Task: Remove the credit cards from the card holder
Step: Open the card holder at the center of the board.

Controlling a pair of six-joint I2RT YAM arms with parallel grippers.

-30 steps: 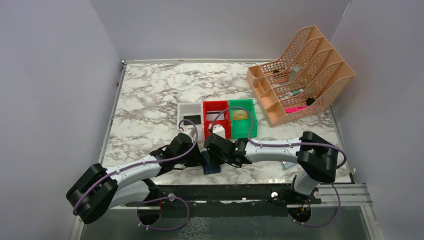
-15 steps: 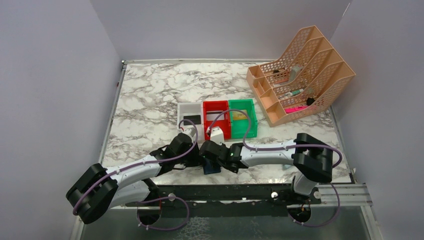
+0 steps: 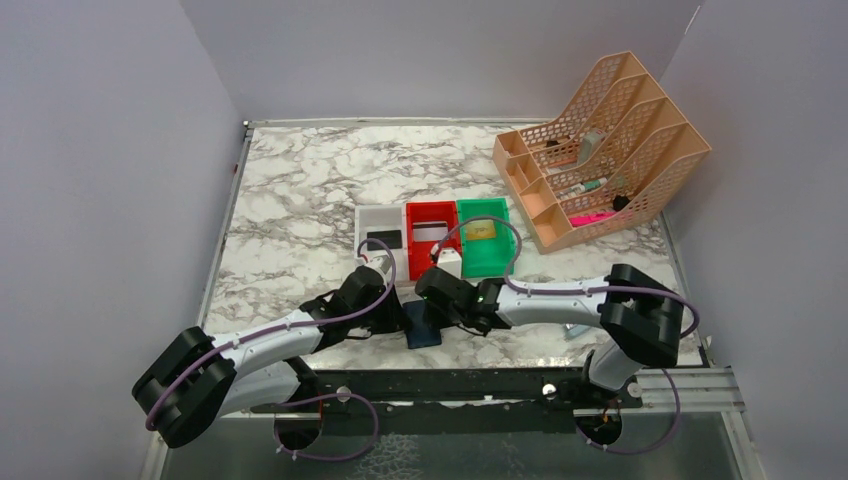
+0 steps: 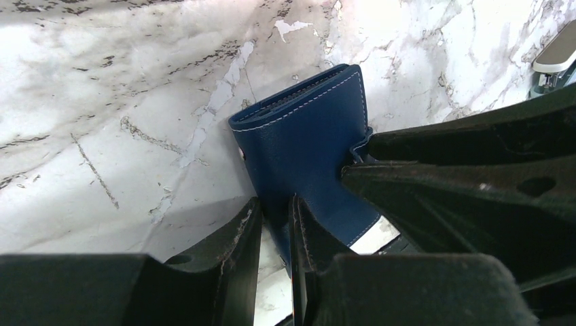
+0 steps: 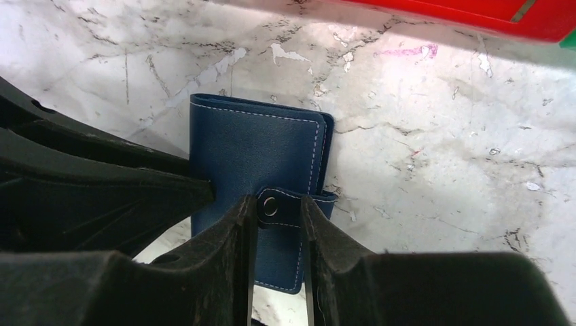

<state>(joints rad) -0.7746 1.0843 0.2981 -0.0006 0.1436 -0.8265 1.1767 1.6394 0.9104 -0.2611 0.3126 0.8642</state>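
Observation:
The navy card holder lies closed on the marble between both grippers. In the left wrist view my left gripper pinches the near edge of the card holder. In the right wrist view my right gripper is shut on the snap tab, which stands up off the card holder. From above, my left gripper and right gripper meet over it. A black card lies in the white bin, a whitish card in the red bin and a gold card in the green bin.
The white bin, red bin and green bin stand in a row just behind the grippers. A peach mesh organiser is at the back right. A small silver stapler-like object lies by the right arm.
My right gripper dipped down-left onto the card holder, then drew back slightly up-right with the tab. The left arm and the holder have stayed put.

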